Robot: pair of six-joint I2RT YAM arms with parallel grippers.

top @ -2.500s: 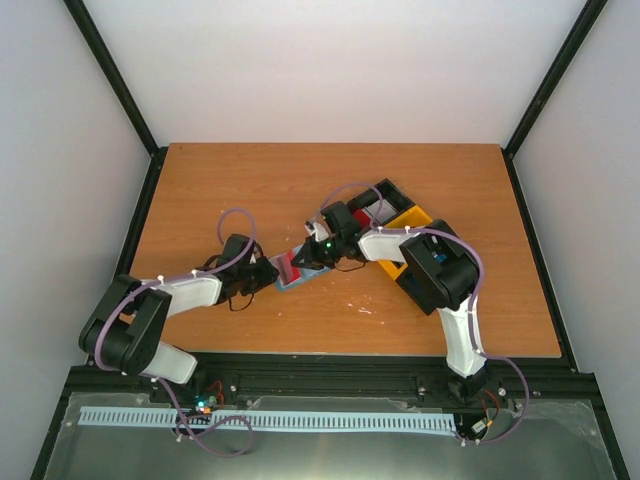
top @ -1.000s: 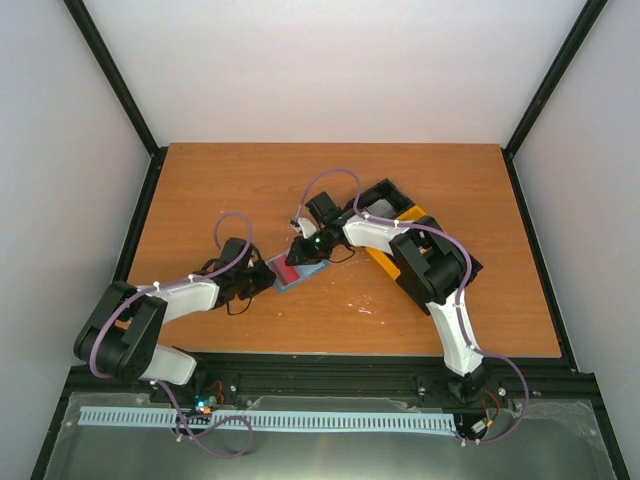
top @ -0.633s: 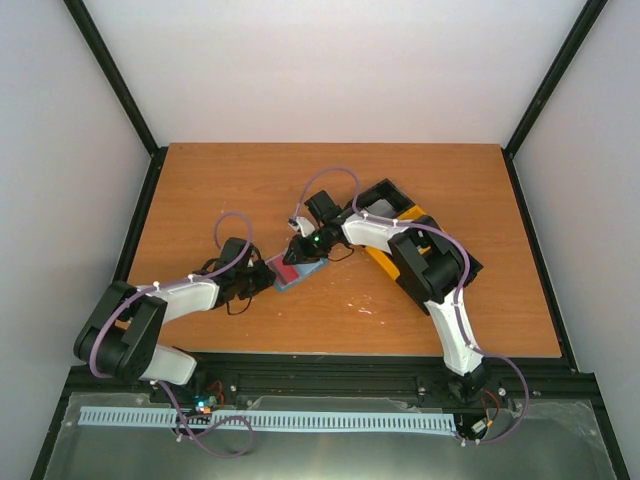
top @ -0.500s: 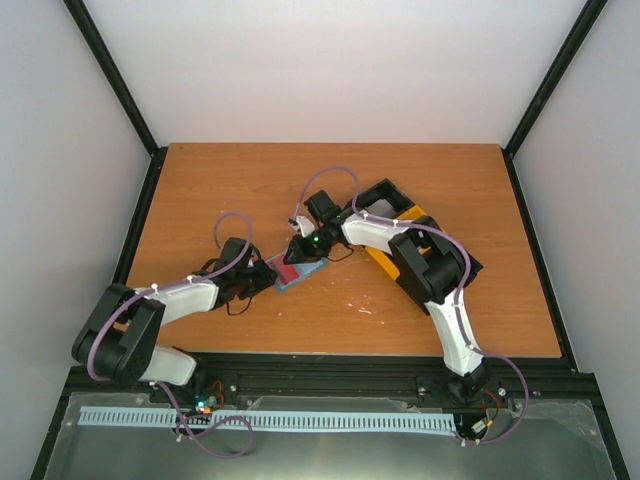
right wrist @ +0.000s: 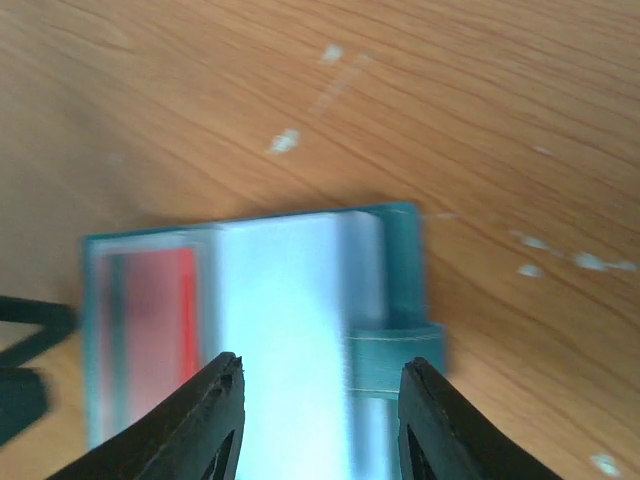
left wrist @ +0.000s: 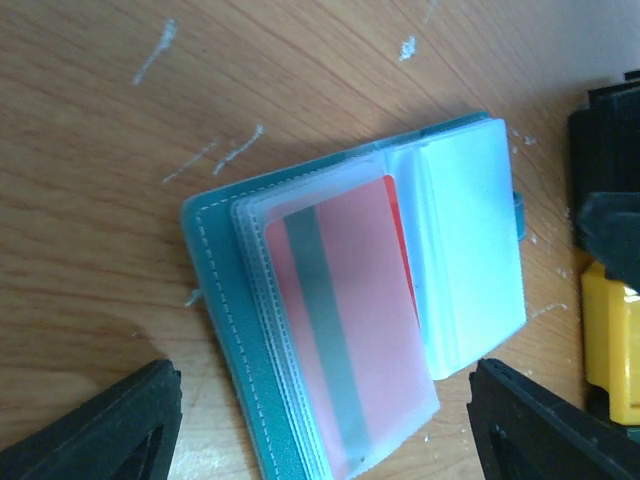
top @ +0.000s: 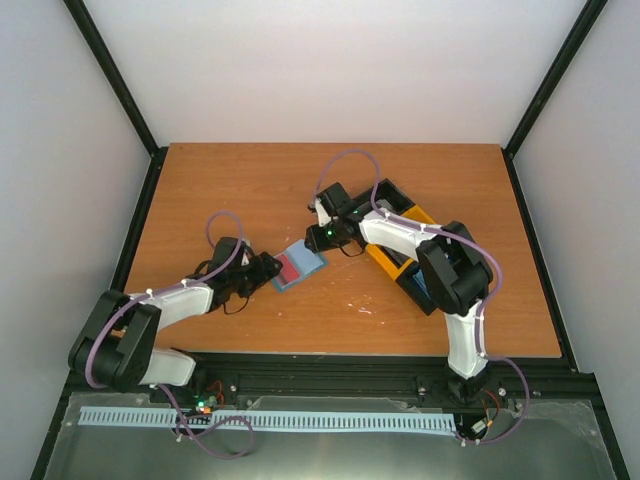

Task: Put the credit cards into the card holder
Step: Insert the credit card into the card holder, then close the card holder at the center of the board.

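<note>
Right fingers (right wrist: 215,425) withdrawn; left wrist shows credit card (left wrist: 350,300) stripe.

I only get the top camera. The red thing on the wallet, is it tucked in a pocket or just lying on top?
Observer: Tucked in. The left wrist view shows the red card under a frosted clear sleeve of the card holder.
Operator: Any card on the other side?
Observer: No, those pockets look pale and empty.
Operator: Is the right claw holding anything?
Observer: No. The right gripper is open, over the holder by its snap tab.
</note>
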